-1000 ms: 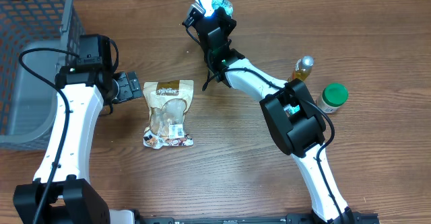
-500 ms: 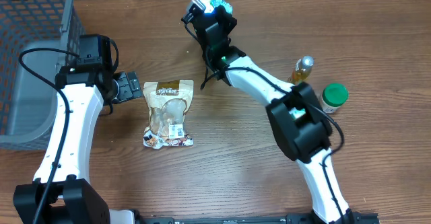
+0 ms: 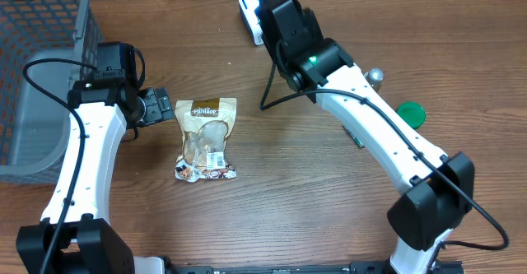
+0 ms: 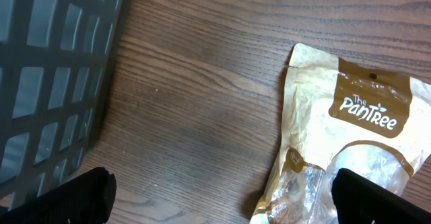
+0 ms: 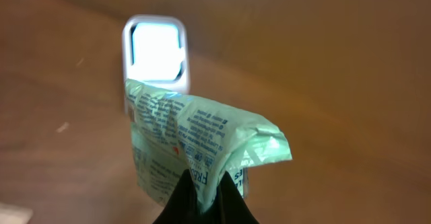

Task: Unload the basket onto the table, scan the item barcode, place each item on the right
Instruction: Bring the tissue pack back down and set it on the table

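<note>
- My right gripper [image 5: 205,187] is pinched on the pale green printed packet [image 5: 202,140], holding it just in front of the lit scanner [image 5: 156,52].
- My left gripper [image 3: 158,107] stands spread wide, gripping nothing, well apart from the scanner.
- The PanTree pouch [image 3: 206,138] lies flat, also well apart from the scanner.

One basket [image 3: 20,134], one brown snack pouch [image 3: 206,138], one green packet [image 5: 195,143], one scanner [image 5: 155,52], one bottle [image 3: 375,75], one green-lidded jar [image 3: 409,113]

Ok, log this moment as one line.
right gripper: shut on green packet | green packet: close to lit scanner | left gripper: open, empty, beside PanTree pouch
</note>
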`<state>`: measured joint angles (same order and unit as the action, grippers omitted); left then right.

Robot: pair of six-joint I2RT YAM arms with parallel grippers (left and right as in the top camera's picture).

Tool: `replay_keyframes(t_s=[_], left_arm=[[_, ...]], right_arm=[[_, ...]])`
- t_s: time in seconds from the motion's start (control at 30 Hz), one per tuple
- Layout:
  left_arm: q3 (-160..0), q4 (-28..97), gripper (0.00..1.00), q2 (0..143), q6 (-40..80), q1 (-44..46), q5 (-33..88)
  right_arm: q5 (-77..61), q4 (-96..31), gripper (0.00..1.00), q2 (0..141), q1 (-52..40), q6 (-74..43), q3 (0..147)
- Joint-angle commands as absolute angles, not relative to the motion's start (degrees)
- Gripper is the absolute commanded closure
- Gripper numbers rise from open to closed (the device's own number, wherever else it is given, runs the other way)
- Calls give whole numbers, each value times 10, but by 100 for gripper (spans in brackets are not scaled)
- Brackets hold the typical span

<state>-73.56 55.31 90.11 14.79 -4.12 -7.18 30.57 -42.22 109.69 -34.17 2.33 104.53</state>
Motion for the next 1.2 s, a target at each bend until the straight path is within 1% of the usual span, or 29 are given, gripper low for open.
replay_keyframes(t_s=[0.0,0.1,0.23,0.3,0.5,0.73,0.8,0.83,0.9,0.93,1.03,1.17], left_arm=[[-743,552,0,897,142,-41,-79],[-743,552,0,897,142,-41,-79],[-743,552,0,897,142,-41,-79],[-743,552,1,897,142,-41,-79],[-743,552,0,897,142,-41,-79],[-743,552,0,897,142,-41,-79],[-743,552,0,897,142,-41,-79],[-743,552,0,897,142,-41,-79],[-743,552,1,897,142,-41,-79],[-743,552,0,897,142,-41,-79],[-743,552,1,897,142,-41,-79],[-743,552,0,897,142,-41,-79]], right_arm=[[204,-507,96,1074,-340,-157,1057],[138,-601,96,1074,-327,-233,1051],[86,-704,96,1074,-305,-295,1026],[72,-735,96,1074,-296,-304,1005],[59,-755,96,1074,-281,-302,935],[59,-735,96,1074,-280,-302,885],[59,-734,91,1074,-280,-302,882],[59,-734,86,1074,-280,-302,882],[59,-733,63,1074,-280,-302,882],[59,-733,58,1074,-280,-302,882],[59,-730,49,1074,-280,-302,882],[58,-715,49,1074,-280,-302,881]])
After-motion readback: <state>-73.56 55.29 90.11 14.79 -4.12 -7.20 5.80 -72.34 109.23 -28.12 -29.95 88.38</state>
